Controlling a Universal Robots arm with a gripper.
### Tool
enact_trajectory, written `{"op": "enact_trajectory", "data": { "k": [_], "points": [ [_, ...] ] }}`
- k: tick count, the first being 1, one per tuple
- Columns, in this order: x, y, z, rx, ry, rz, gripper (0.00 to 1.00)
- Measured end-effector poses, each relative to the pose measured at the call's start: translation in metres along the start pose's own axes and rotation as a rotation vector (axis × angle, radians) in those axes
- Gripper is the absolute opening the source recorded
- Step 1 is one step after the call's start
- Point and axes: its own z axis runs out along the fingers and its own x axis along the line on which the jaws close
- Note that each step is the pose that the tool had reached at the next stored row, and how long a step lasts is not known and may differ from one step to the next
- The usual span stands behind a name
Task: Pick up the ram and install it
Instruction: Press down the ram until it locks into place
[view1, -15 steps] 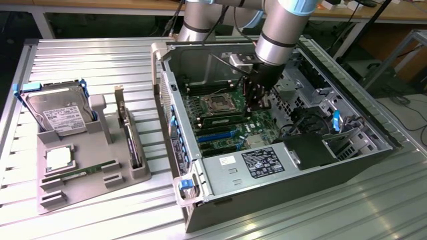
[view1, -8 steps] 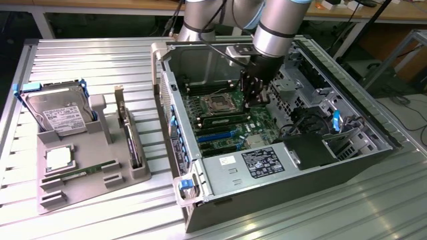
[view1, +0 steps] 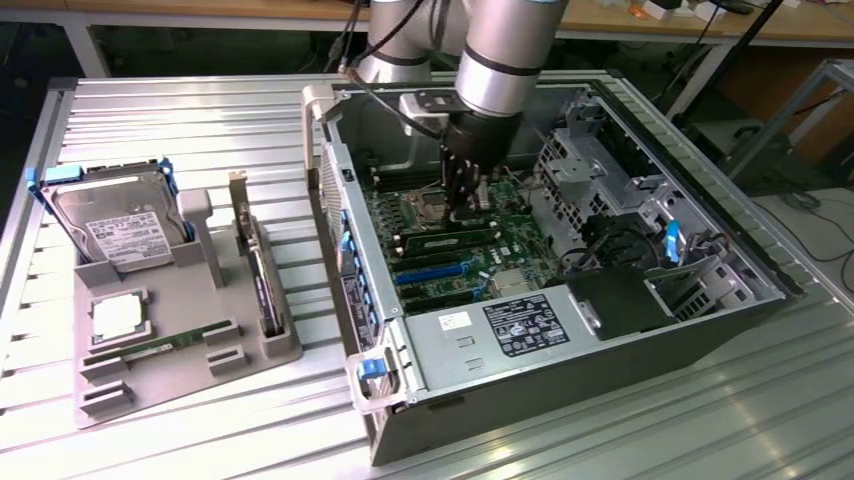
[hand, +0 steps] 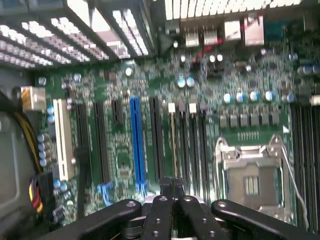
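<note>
1. Fingers (view1: 461, 213) closed tight on themselves, nothing between them, reaching down inside the open computer case (view1: 534, 400) from above.
2. In the wrist view the fingers (hand: 172, 183) are pressed together, tips low over the row of memory slots on the motherboard (hand: 120, 125).
3. Ram (view1: 441, 240) looks to be standing in one of those slots, just beside the processor socket (view1: 427, 208), right under the fingertips. Contact or a small gap: cannot tell.
4. Wrist view: a thin edge, likely the ram (hand: 173, 145), runs along the slot below a white latch. Latch state unclear.
5. Outside the case, on the slatted metal surface (view1: 200, 110), a grey tray (view1: 174, 380) holds a hard drive (view1: 114, 225) and an expansion card (view1: 260, 270), well apart from the arm.
6. Risk: a push off the stick's centre line could seat one end only and leave it tilted.
7. Risk: closed tips could slide off the thin top edge onto the neighbouring slots or the socket and scrape the board.
8. Risk: pressing hard with the notch misaligned could bend the stick or strain the slot.
9. Risk: an arm this deep in the case could clip the wall or the cables on a sideways move.
</note>
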Motion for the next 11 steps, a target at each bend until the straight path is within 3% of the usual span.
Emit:
{"op": "enact_trajectory", "data": {
  "k": [2,4,6,11],
  "points": [
    [0.001,0.0094,0.0005,0.0001,0.0015,0.000,0.11],
    [0.002,0.0297,0.0015,0.0004,0.0042,0.000,0.11],
    [0.003,0.0391,0.0019,0.0004,0.0069,0.000,0.11],
    [0.001,0.0403,0.0056,0.0006,0.0073,0.000,0.11]
  ]
}}
